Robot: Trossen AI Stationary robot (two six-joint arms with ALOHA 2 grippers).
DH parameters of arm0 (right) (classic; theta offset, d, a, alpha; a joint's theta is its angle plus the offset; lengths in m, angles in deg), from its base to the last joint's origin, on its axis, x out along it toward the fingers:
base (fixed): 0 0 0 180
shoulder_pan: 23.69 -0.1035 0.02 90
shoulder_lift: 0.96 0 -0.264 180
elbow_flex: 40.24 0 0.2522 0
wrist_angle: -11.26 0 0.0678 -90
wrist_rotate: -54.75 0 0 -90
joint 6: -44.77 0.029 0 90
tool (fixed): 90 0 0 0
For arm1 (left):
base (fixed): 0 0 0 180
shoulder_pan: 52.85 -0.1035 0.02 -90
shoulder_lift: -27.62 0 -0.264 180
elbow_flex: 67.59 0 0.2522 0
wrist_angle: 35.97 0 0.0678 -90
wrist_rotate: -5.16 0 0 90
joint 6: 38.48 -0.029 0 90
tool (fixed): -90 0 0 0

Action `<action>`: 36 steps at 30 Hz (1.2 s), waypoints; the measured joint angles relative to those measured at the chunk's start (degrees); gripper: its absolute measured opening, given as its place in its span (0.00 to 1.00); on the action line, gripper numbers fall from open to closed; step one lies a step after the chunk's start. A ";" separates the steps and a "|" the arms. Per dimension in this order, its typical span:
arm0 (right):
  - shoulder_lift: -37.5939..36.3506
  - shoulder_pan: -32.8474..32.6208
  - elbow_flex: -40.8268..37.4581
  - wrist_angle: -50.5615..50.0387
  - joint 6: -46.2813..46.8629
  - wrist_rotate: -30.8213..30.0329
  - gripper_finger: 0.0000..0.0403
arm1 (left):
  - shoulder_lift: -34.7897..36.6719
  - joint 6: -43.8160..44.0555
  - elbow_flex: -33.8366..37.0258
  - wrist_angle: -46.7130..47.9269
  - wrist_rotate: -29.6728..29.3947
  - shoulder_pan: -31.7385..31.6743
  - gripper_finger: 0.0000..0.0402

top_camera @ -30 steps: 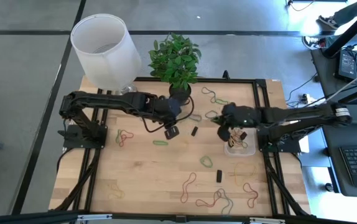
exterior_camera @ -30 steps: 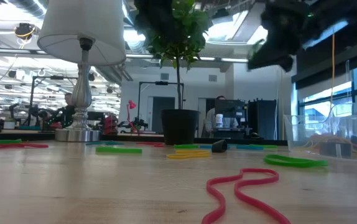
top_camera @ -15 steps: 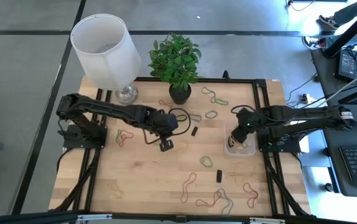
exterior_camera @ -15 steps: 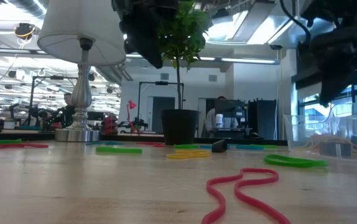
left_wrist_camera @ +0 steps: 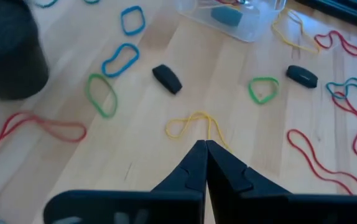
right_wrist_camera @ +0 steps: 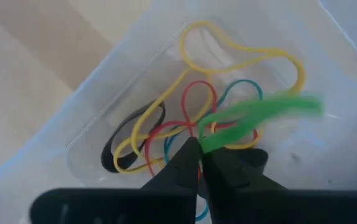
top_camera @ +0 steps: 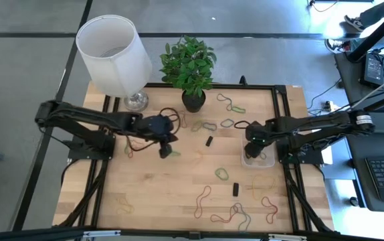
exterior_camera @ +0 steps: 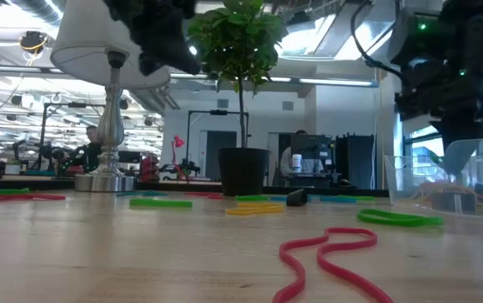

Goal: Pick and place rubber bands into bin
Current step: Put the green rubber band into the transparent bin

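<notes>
Wooden tabletop, centre of the high view: rubber bands [top_camera: 203, 201] lie scattered. My right pincer [right_wrist_camera: 200, 154] hangs over the clear bin [top_camera: 257, 157] at centre right, tips nearly together, nipping a green band [right_wrist_camera: 253, 118]. My left pincer [left_wrist_camera: 204, 151], centre left, is pressed together, empty.

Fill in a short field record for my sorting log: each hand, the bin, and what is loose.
right hand: over the bin, tips pinching a green rubber band
left hand: shut, empty, above the table near a yellow band
bin: clear tray holding yellow, red, blue and black bands
loose on table: many bands, plus small black blocks
background: plant, lamp
</notes>
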 joint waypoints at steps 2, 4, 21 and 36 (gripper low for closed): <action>0.16 0.00 0.00 0.57 0.47 -0.27 0.10 | 2.00 0.04 1.19 -0.10 -0.28 0.54 0.01; 0.07 0.00 0.00 1.86 1.53 -0.51 0.14 | 3.86 0.00 2.31 0.01 -0.40 1.11 0.01; -0.86 0.00 0.04 0.75 15.01 -0.11 0.44 | 17.39 -6.27 8.06 6.94 0.02 1.73 0.00; -0.83 -3.38 13.44 -12.04 22.69 -0.42 0.04 | 21.09 -25.41 8.06 9.88 -0.37 1.71 0.01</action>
